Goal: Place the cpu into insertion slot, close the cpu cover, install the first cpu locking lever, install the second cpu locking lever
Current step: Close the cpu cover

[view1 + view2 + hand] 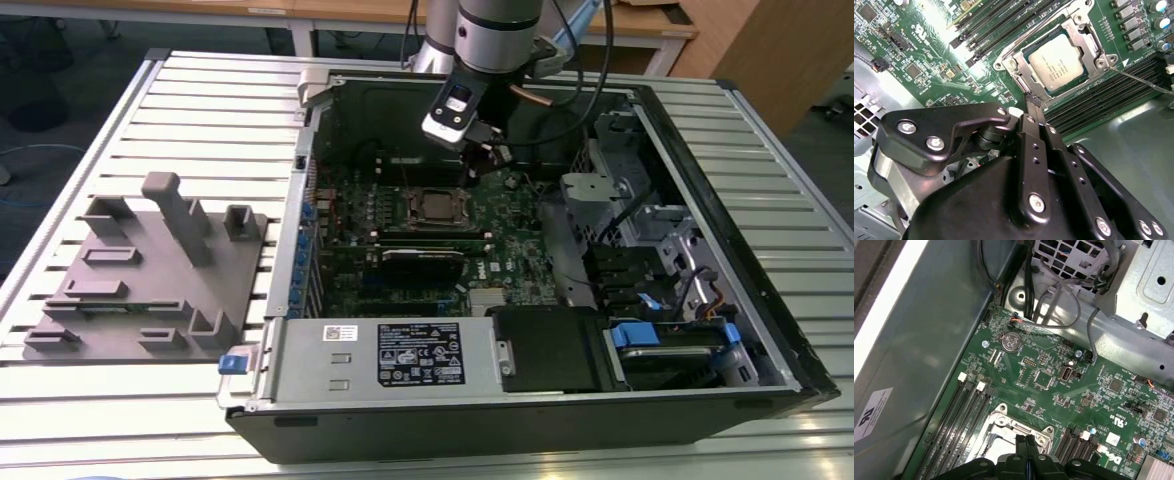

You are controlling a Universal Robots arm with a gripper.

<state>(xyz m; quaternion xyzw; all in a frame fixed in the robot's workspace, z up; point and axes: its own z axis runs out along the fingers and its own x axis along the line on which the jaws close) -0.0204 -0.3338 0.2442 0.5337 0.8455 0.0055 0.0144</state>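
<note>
The cpu, a silver-grey square chip, lies in the insertion slot on the green motherboard. Around the chip the cpu cover lies flat as a metal frame. From the socket's corner a thin locking lever runs out over the black memory slots. My gripper is shut with nothing between its fingers, its tip right at the socket frame's edge. The first wrist view shows my gripper over the cover. In the exterior view my gripper hangs just behind the socket inside the open case.
A labelled power supply box and a black drive bay fill the case's near end. A grey fixture block sits on the table at the exterior view's left. Loose cables and a coin battery lie beyond the socket.
</note>
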